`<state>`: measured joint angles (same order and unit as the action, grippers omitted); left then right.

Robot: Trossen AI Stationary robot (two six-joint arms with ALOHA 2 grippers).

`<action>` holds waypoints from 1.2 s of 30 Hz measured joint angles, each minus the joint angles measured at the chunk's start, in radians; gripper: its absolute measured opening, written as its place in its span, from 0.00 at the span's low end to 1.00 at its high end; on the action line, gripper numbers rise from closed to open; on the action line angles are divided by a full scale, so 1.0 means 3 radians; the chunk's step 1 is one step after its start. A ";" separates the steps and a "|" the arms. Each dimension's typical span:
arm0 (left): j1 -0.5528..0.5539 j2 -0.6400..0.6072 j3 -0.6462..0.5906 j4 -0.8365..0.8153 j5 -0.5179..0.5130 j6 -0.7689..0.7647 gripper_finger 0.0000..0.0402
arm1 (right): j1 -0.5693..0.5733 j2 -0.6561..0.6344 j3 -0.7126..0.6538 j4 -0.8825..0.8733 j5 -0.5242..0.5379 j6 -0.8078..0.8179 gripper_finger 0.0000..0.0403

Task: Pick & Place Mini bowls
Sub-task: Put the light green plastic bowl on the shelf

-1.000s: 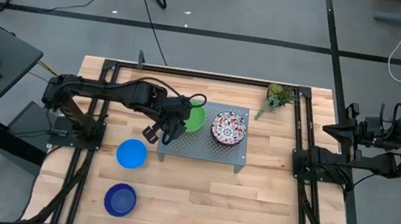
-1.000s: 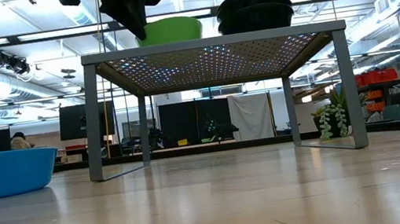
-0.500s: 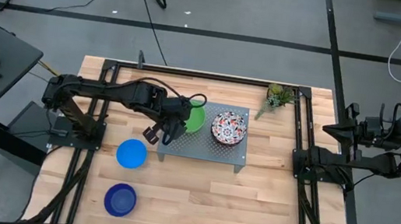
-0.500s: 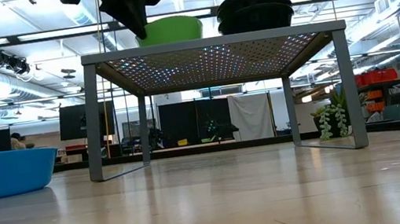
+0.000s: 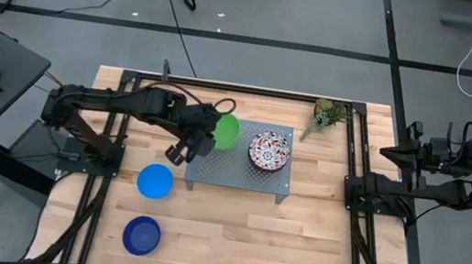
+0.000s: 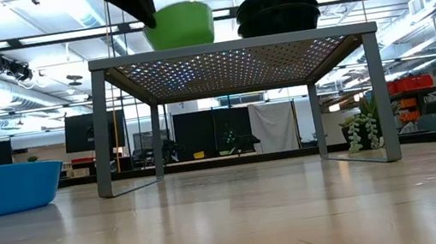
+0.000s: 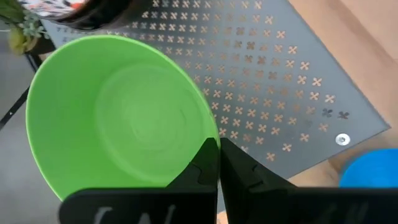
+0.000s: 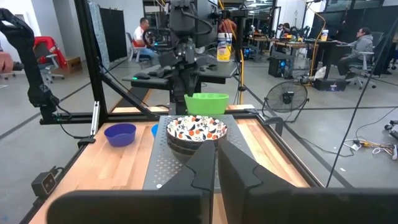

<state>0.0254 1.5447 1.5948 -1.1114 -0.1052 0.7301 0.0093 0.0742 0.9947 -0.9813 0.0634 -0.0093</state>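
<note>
- Change: the left gripper (image 5: 201, 138), closed on the rim of the green bowl (image 5: 226, 131), has raised it clear of the grey perforated stand (image 5: 239, 174); half a second earlier the bowl sat on the stand's left edge.
- Meaning: the pick appears done; transfer likely follows.
- Stacked floral bowls (image 5: 269, 151) remain on the stand; light blue bowl (image 5: 155, 180) and dark blue bowl (image 5: 141, 234) lie near the table's left edge.
- Right gripper (image 8: 216, 163), fingers together and empty, waits at the table's right edge.
- No legible writing.
</note>
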 joint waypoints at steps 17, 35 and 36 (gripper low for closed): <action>0.0039 -0.0302 -0.0182 0.0242 0.0143 -0.0145 0.01 | 0.0000 0.0000 0.0000 -0.0001 0.0000 0.0000 0.06; 0.0142 -0.0611 -0.0655 0.0415 0.0454 -0.0191 0.01 | 0.0000 0.0003 -0.0001 0.0000 0.0000 0.0000 0.06; 0.0135 -0.0605 -0.0655 0.0417 0.0470 -0.0145 0.01 | -0.0001 0.0003 -0.0001 0.0000 0.0000 -0.0001 0.06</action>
<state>0.0658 1.3633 1.3983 -0.9863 0.0357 0.6865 0.0091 0.0750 0.9943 -0.9813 0.0635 -0.0095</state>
